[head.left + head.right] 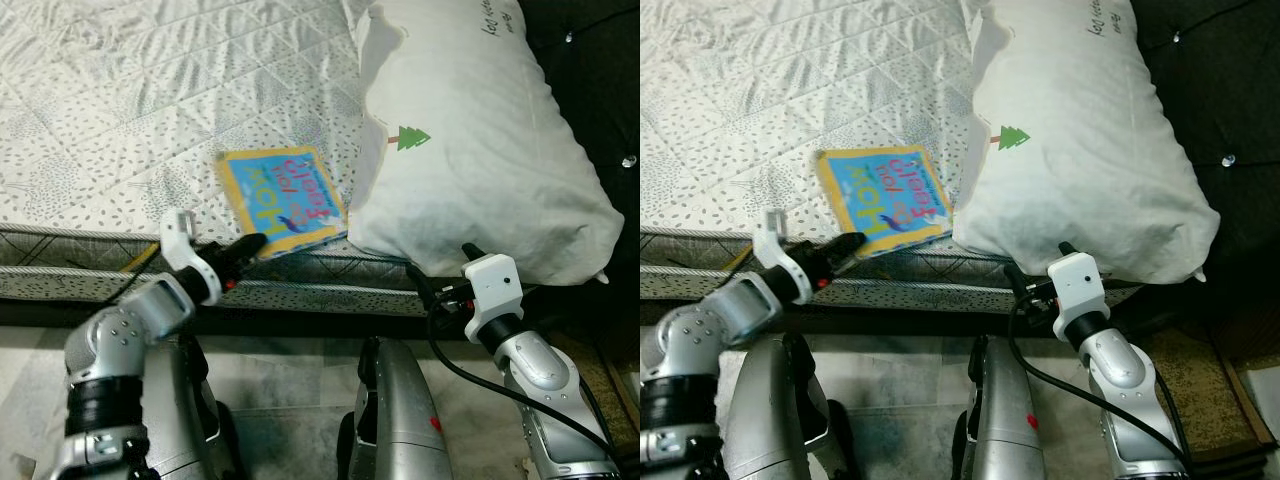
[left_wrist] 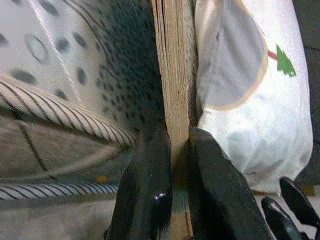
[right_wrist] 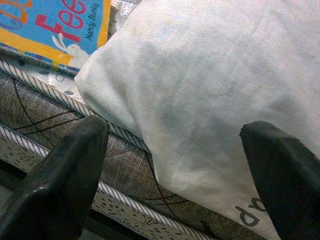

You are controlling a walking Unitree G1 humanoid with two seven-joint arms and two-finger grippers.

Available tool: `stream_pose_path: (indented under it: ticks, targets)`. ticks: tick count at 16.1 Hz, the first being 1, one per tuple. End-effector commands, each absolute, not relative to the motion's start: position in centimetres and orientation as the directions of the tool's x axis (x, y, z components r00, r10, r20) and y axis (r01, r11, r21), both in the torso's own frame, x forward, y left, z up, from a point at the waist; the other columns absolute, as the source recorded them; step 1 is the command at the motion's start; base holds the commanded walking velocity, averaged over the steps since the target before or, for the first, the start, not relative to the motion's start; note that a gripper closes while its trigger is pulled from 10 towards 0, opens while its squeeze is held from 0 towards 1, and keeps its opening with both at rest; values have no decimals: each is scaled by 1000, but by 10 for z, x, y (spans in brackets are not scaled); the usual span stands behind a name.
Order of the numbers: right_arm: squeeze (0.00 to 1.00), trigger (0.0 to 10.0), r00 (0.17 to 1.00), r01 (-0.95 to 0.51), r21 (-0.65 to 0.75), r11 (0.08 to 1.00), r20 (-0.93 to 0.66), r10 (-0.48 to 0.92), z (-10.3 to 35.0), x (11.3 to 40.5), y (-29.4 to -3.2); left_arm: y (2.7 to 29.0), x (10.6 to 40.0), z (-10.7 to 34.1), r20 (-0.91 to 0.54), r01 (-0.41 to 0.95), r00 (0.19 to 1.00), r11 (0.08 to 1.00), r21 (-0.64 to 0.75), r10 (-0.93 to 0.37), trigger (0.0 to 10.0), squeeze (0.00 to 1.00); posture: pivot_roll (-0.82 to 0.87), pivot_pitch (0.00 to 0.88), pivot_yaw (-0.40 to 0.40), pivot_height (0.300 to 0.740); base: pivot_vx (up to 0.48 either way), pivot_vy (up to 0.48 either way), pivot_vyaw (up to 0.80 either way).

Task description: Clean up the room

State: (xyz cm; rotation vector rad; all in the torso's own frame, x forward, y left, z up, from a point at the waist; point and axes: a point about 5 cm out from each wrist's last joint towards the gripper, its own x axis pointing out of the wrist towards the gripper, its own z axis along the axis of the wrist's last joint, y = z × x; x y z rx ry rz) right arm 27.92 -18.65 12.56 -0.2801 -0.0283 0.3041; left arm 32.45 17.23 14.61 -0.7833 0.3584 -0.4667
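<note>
**Book pinched at the mattress edge**

While the left gripper [image 1: 252, 243] reached up over the side of the mattress [image 1: 120, 110], its two black fingers [image 2: 150, 185] were clamped narrow on the near edge of a children's book [image 1: 283, 200], one finger on each face of the cover. From the left wrist camera the book stood edge-on between the pads, its tan page block running straight ahead of the fingertips. Blue cover, yellow border, held tilted over the patterned quilt, near corner just past the mattress edge.

Beyond the book, touching its far side, lay a white pillow [image 1: 470, 140] with a small green tree print [image 1: 413, 138]. Pillow overhung the mattress edge toward the robot.

Right gripper [image 3: 175, 165] sat low at the side of the mattress, directly below the pillow's overhanging end. Fingers spread wide, holding nothing; pillow fabric and the striped mattress piping [image 3: 125, 197] lay ahead between them, not touched. A corner of the book showed off past one fingertip.

Pale tiled floor [image 1: 290, 390] lay under both arms.
</note>
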Motion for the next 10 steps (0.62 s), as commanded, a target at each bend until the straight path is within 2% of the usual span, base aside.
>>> stream_pose_path:
  ticks: [1, 2, 3, 10]
  targets:
    - [0, 10000, 958, -283, -281, 917, -41, 283, 120, 276, -192, 183, 327, 142, -169, 225, 863, 662, -715, -476, 10000, 4, -68, 263, -158, 514, 0, 0, 0]
    - [0, 10000, 958, -284, -282, 917, -40, 284, 120, 276, -192, 187, 329, 141, -178, 214, 868, 672, -709, -464, 10000, 776, -70, 264, -157, 514, 0, 0, 0]
    - [0, 10000, 958, -284, -282, 916, -39, 285, 120, 276, -192, 190, 331, 141, -184, 207, 871, 680, -703, -456, 10000, 1000, -71, 264, -157, 514, 0, 0, 0]
    - [0, 10000, 958, -284, -284, 916, -34, 286, 120, 276, -191, 225, 342, 137, -246, 87, 919, 768, -635, -308, 10000, 1000, -69, 263, -153, 514, 0, 0, 0]
